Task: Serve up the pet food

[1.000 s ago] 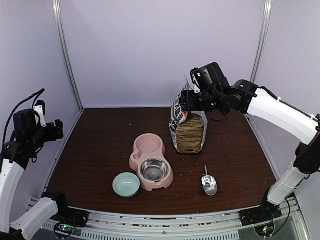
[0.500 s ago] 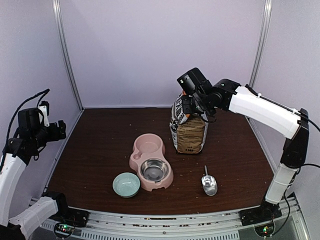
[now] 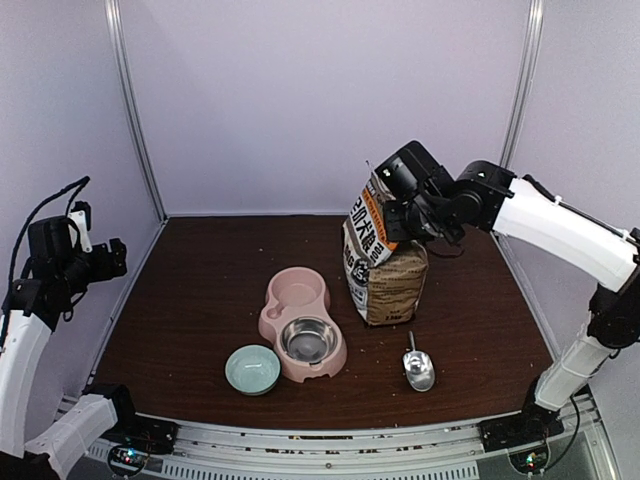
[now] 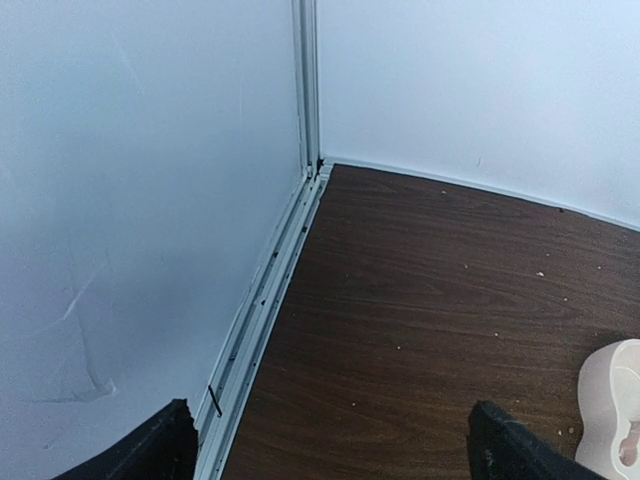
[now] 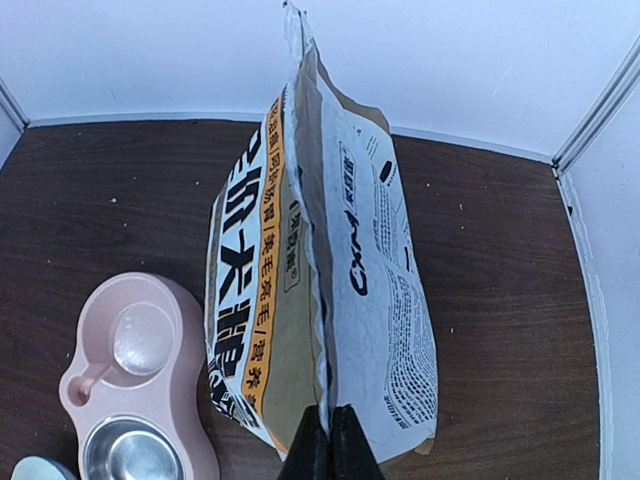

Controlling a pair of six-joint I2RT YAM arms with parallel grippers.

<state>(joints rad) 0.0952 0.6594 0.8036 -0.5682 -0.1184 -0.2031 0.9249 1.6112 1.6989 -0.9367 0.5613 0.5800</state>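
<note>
My right gripper point(image 3: 387, 207) is shut on the crimped top edge of the brown-and-white paper bag point(image 3: 385, 265), which leans over the table at the back right. In the right wrist view the black fingertips point(image 5: 318, 430) pinch the bag point(image 5: 340, 270) seam, the gripper point(image 5: 329, 412) closed tight. The pet food is hidden; no kibble shows. The pink double bowl point(image 3: 300, 320) lies left of the bag, with a steel insert point(image 3: 308, 340) in its near well. My left gripper point(image 3: 115, 258) hangs open at the far left, nothing between its fingers point(image 4: 175, 440).
A small teal bowl point(image 3: 252, 368) sits at the pink bowl's near left. A metal scoop point(image 3: 418, 368) lies on the table in front of the bag. The left wrist view shows the back-left wall corner and the pink bowl's edge point(image 4: 615, 400).
My right gripper has shut on the bag's top edge. The bag has tilted and shifted a little toward the near side. The left arm has barely moved.
</note>
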